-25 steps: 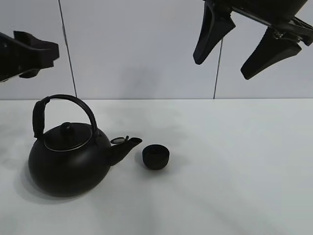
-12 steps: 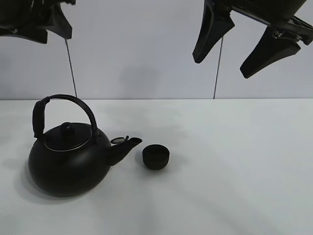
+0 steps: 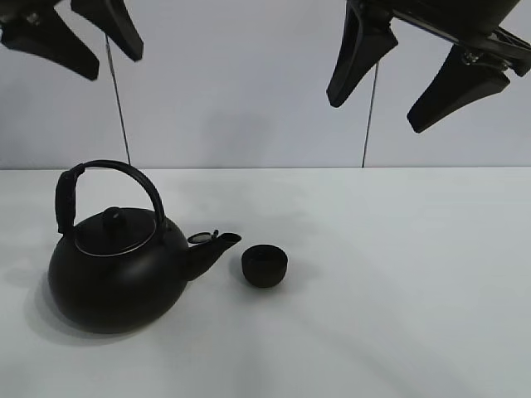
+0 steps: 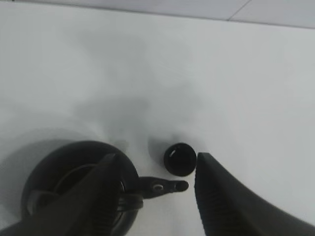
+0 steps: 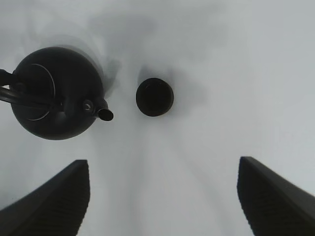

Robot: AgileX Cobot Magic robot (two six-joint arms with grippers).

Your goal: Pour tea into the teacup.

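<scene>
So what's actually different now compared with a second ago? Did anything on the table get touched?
Only the left gripper moved: it swung from the left edge of the high view up and inward, and now hangs open above the kettle. Nothing was grasped or released. The right gripper stayed open up high, and the kettle and teacup stayed put on the table.

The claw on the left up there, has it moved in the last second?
Yes. The left gripper has risen and swung rightward: against the fixed dark wall seam, it was low at the left edge, and now its open fingers hang high beside that seam, above the kettle.
</scene>
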